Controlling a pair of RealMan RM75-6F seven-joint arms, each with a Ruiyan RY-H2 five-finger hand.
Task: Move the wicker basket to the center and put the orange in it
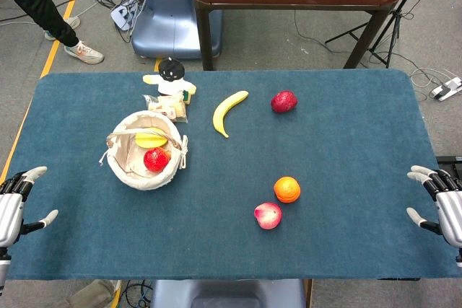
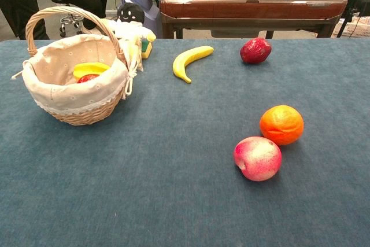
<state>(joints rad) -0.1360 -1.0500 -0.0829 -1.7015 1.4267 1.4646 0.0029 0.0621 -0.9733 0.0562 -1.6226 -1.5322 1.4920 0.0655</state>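
Wicker basket sits left of centre in the head view, at the upper left of the chest view. Woven sides, pale cloth liner folded over the rim, one arched handle standing upright over the middle. Inside: a yellow fruit and a red fruit.

Orange lies right of centre toward the near edge, just beside a pink-red peach; touching or a hair apart, cannot tell. Banana and a dark red fruit lie further back; a small doll and a packet stand just behind the basket.

Left hand rests at the lower left edge of the head view, fingers spread, holding nothing. Right hand at the lower right edge, likewise spread and empty. Both well apart from the task's things; neither shows in the chest view.

Handling, as judged: basket likely light, fairly stiff in the weave, soft only at the liner. It may swing or tip under its handle, and the loose fruit could roll. Best hold looks like the top of the handle arch, fingers hooked under; a rim pinch would catch the cloth. Orange is firm, round, dimpled skin, modest weight, prone to roll; wrap from above, on the side away from the peach.
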